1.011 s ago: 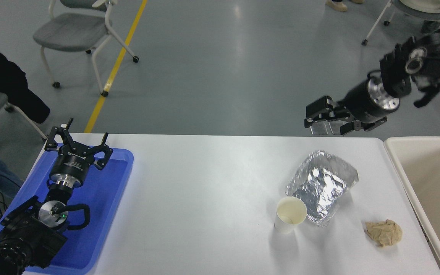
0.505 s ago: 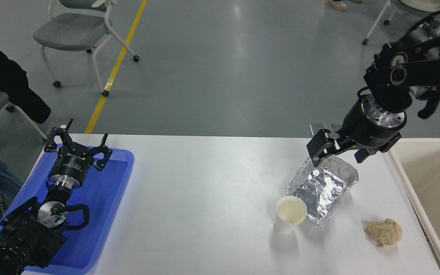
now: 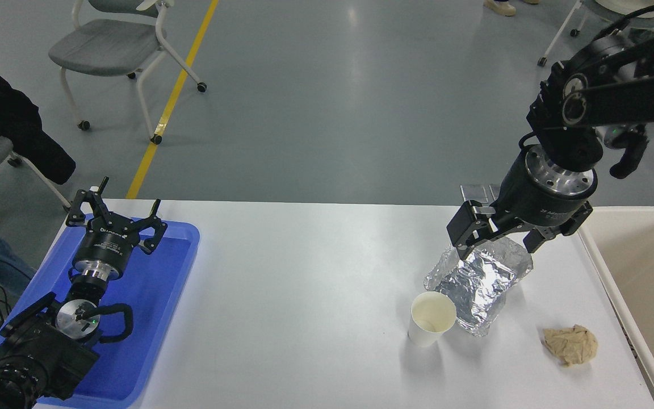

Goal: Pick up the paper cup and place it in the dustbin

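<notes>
A small white paper cup point(image 3: 431, 326) stands upright on the white table, right of centre near the front. The cream dustbin point(image 3: 639, 295) sits at the table's right edge, partly cut off by the picture. My right gripper point(image 3: 494, 241) hangs open and empty over the far end of the foil tray, above and behind the cup, pointing down. My left gripper point(image 3: 116, 215) is parked open over the blue tray at the lower left.
A crumpled silver foil tray point(image 3: 477, 281) lies just behind and right of the cup, touching it. A crumpled brown paper wad point(image 3: 571, 344) lies between cup and dustbin. A blue tray point(image 3: 151, 307) is at left. Chairs stand beyond the table; a dark-clothed person sits at far left.
My right arm has swung in from beyond the table's far edge, forward over the foil tray, turning its gripper downward. The cup and left arm have not moved.
</notes>
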`<action>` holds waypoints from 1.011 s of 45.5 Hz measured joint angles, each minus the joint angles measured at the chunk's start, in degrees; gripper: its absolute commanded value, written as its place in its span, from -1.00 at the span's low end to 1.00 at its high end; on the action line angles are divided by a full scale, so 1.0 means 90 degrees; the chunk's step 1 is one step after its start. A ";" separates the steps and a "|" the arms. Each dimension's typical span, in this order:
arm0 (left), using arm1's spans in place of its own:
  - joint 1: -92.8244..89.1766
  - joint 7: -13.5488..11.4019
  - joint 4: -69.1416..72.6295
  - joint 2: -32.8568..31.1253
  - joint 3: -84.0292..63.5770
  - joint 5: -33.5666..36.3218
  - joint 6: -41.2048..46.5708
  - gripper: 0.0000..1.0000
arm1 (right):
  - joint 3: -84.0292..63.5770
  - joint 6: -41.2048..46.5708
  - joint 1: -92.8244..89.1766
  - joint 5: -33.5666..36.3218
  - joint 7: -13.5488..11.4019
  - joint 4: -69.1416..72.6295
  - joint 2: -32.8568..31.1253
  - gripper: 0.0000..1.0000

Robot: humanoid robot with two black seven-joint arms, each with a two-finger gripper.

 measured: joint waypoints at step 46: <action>-0.0008 0.0000 0.0002 -0.0003 0.0004 -0.0002 0.0000 1.00 | 0.1559 -0.0859 -0.4189 -0.1463 0.0056 -0.2363 0.0246 1.00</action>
